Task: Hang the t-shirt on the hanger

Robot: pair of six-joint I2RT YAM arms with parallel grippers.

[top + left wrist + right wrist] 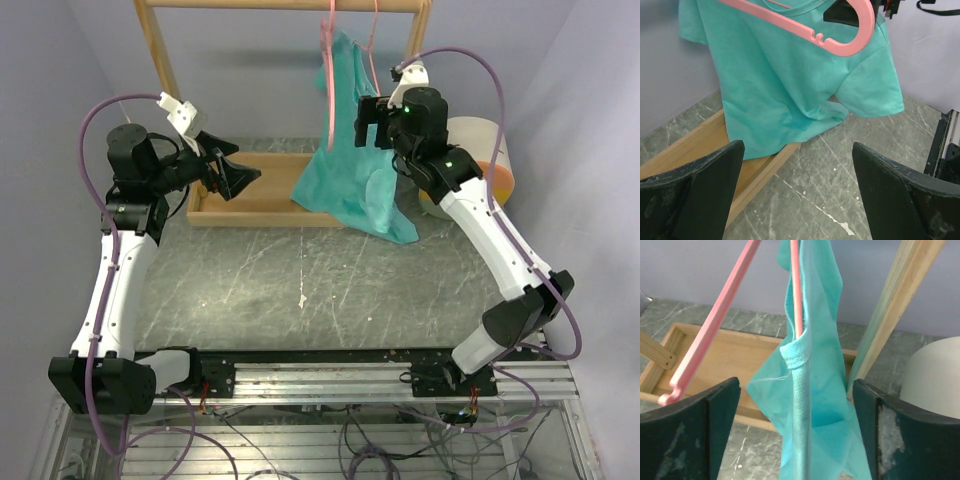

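Observation:
The teal t-shirt [350,175] hangs on the wooden rack from a thin pink hanger [796,290] that enters its hem. Its lower part drapes over the rack's base and onto the table. A second pink hanger [329,60] hangs bare beside it. In the left wrist view the shirt [785,85] hangs behind a pink hanger end [845,42]. My right gripper [368,118] is open, its fingers on either side of the hanging shirt [812,405] without touching it. My left gripper [238,178] is open and empty over the rack's base, left of the shirt.
The wooden rack has a tray-like base [250,205], sloping side posts [900,305] and a top bar [260,5]. A white and orange round object [485,155] stands behind my right arm. Grey marbled table [300,290] lies in front of the rack.

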